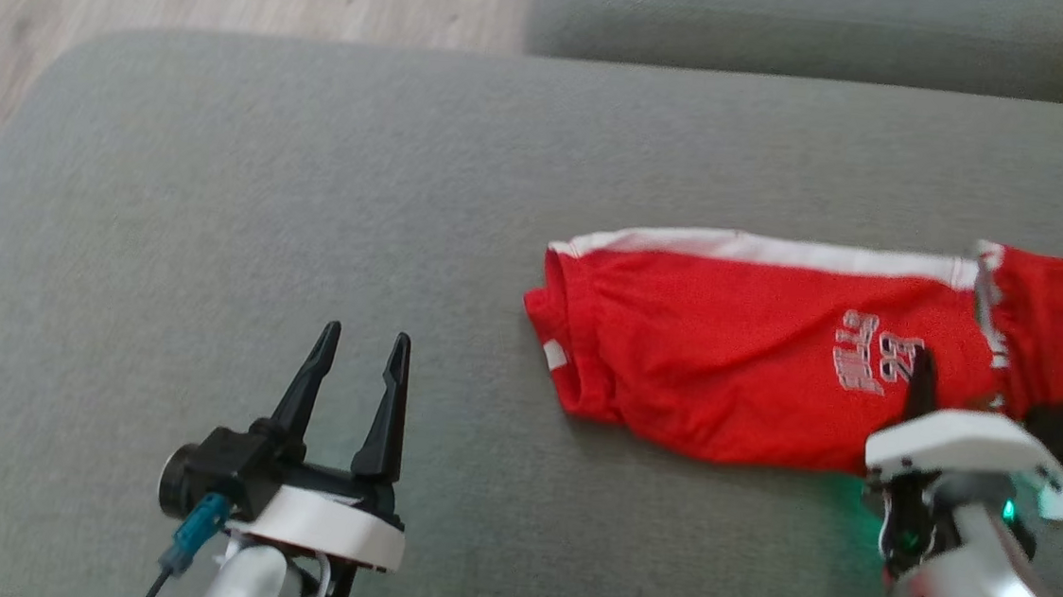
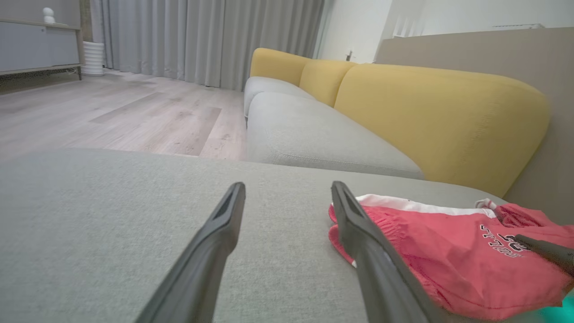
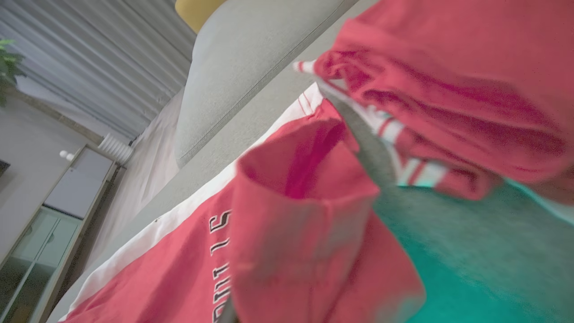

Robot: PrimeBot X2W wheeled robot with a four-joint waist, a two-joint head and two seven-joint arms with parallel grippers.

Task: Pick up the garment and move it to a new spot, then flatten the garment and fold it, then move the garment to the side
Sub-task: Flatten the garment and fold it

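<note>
right gripper (image 1: 919, 386) clamps just a thin fold of the garment (image 1: 726, 352) — it may slip free on lifting — with left gripper (image 1: 358, 361) spread, empty.

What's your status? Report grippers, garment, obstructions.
Left gripper open, over grey seat cushion. Right gripper shut on red shorts, beside the print. No obstruction seen.

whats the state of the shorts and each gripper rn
red shorts, lying rumpled on the grey cushion, not flattened, a fold bunched at the right gripper
left gripper, open, empty, apart from the red shorts
right gripper, shut on the red shorts
</note>
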